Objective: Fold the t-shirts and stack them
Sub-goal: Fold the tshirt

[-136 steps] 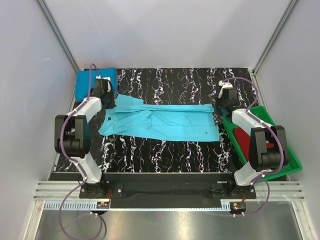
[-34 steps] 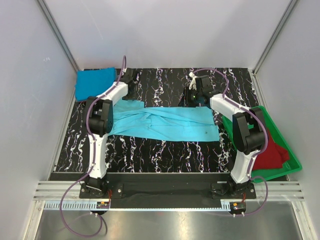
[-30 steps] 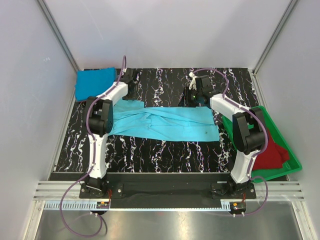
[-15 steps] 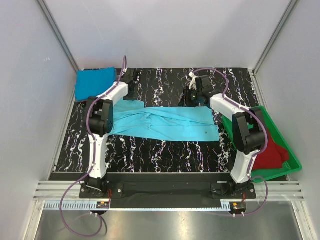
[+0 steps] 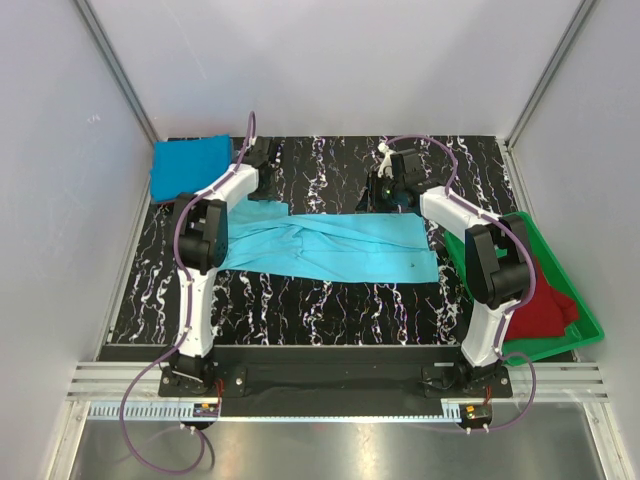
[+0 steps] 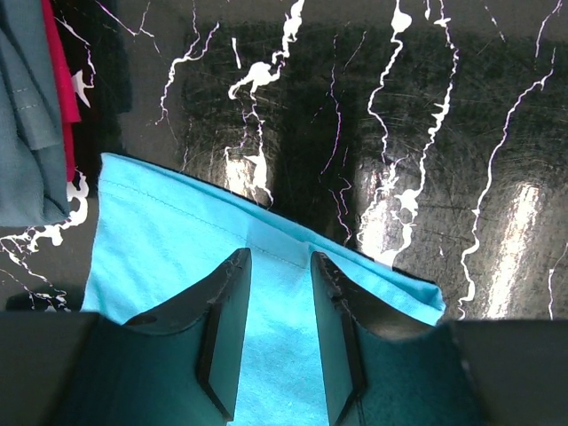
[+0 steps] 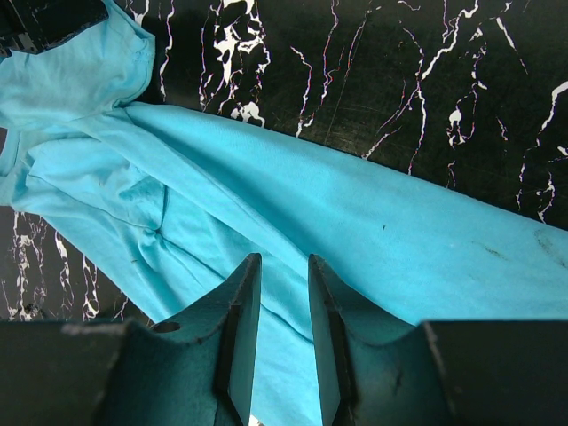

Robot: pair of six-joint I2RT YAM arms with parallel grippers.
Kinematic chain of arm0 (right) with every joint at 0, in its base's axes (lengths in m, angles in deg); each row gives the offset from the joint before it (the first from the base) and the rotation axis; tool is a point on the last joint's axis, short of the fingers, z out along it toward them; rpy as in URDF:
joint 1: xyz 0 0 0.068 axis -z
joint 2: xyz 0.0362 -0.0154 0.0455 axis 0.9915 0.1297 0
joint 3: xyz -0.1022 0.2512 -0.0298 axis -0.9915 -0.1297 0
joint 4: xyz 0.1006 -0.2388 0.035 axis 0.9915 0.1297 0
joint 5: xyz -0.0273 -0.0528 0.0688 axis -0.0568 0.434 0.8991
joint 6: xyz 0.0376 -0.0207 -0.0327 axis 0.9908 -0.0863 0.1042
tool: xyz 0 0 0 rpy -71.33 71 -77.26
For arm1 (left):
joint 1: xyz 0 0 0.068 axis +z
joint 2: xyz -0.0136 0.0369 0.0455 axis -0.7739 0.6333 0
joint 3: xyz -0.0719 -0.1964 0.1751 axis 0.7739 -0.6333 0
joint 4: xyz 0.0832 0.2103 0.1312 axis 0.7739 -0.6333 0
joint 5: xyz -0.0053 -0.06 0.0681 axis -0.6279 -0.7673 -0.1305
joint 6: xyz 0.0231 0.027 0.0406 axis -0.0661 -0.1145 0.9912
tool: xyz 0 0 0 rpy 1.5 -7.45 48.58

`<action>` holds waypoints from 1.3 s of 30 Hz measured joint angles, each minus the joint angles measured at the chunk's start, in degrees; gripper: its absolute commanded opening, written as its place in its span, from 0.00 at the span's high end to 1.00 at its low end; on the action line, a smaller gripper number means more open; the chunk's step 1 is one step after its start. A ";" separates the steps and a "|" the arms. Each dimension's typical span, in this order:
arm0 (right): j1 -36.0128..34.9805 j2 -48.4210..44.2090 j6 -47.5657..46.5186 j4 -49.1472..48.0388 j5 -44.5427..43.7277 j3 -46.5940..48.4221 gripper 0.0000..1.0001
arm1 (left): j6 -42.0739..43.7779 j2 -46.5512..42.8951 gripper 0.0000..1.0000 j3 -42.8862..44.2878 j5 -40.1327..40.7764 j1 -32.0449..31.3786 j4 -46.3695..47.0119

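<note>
A light turquoise t-shirt (image 5: 330, 245) lies spread lengthwise across the black marbled table (image 5: 330, 300). My left gripper (image 5: 262, 184) hovers over its far left edge. In the left wrist view the gripper (image 6: 280, 257) is open, with flat turquoise cloth (image 6: 169, 257) showing between the fingers. My right gripper (image 5: 384, 197) is over the shirt's far edge right of centre. It (image 7: 284, 259) is also open above the cloth (image 7: 399, 240). A deeper blue t-shirt (image 5: 190, 165) lies folded at the back left. A dark red t-shirt (image 5: 540, 305) lies in the tray.
The green tray (image 5: 585, 325) sits at the right table edge, beside the right arm. Grey walls close in the back and both sides. In the left wrist view the blue shirt (image 6: 27, 133) with a red edge (image 6: 58, 89) beside it lies close to the left of my fingers.
Since the oldest frame both arms have swung in from the shirt's two ends to its far edge. Over the last second almost nothing has moved.
</note>
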 measured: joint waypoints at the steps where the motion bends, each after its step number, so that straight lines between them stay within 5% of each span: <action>1: 0.00 0.02 0.00 0.00 0.00 0.00 0.65 | 0.00 0.00 0.62 0.00 0.02 -0.02 0.00; 12: 0.00 0.02 0.00 0.00 -0.02 0.00 0.65 | -0.11 0.00 0.68 0.02 0.04 -0.07 0.00; 20: 0.00 0.02 -0.22 0.00 -0.07 0.00 0.65 | -0.83 0.00 1.00 0.02 0.00 -0.13 0.00; 35: 0.00 0.02 0.37 0.11 -5.07 -1.90 0.65 | -0.85 -7.96 0.94 -2.19 2.03 -1.49 -0.22; 39: 0.00 -0.17 0.68 0.52 -5.60 -3.19 0.65 | -0.98 -9.49 1.00 -2.75 2.34 -1.49 0.44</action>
